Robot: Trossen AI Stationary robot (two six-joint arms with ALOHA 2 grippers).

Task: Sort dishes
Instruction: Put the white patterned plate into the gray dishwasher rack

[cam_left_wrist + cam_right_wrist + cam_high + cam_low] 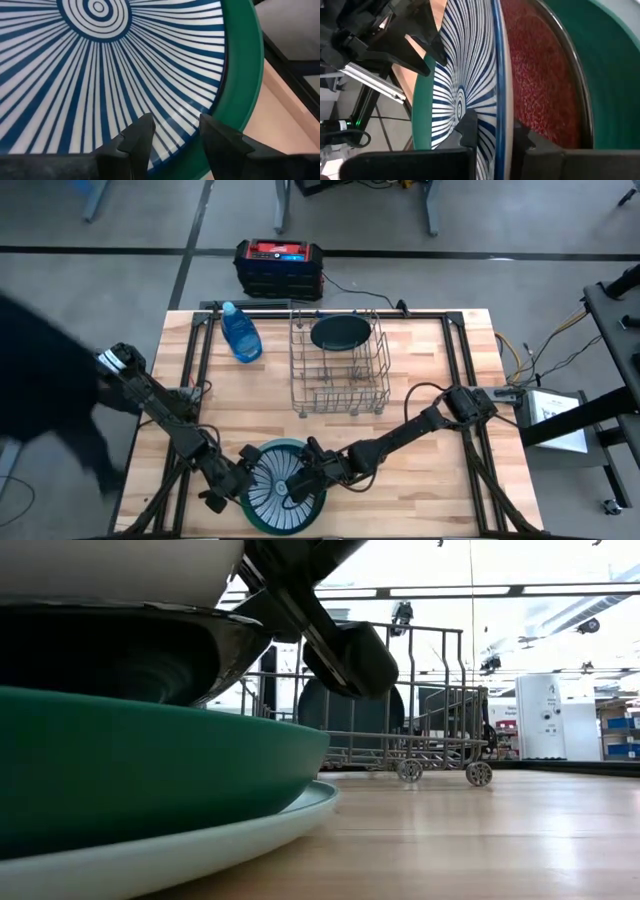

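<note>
2 tools at striped plate [280, 485]: right tool [495, 132] pinching rim.

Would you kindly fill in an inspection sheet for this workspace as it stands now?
Surface: wooden table, bare at right.
Job's things: striped plate tops a stack at the front edge, over a red plate and green plates; a dark teal plate stands in the wire rack.
Clutter: blue bottle lying at rear left.
Grippers: right tool pinches the striped plate's rim; left tool open at the opposite rim.
Cables: black lead from the red and black box behind the table.
Surroundings: grey floor, white unit at right.
</note>
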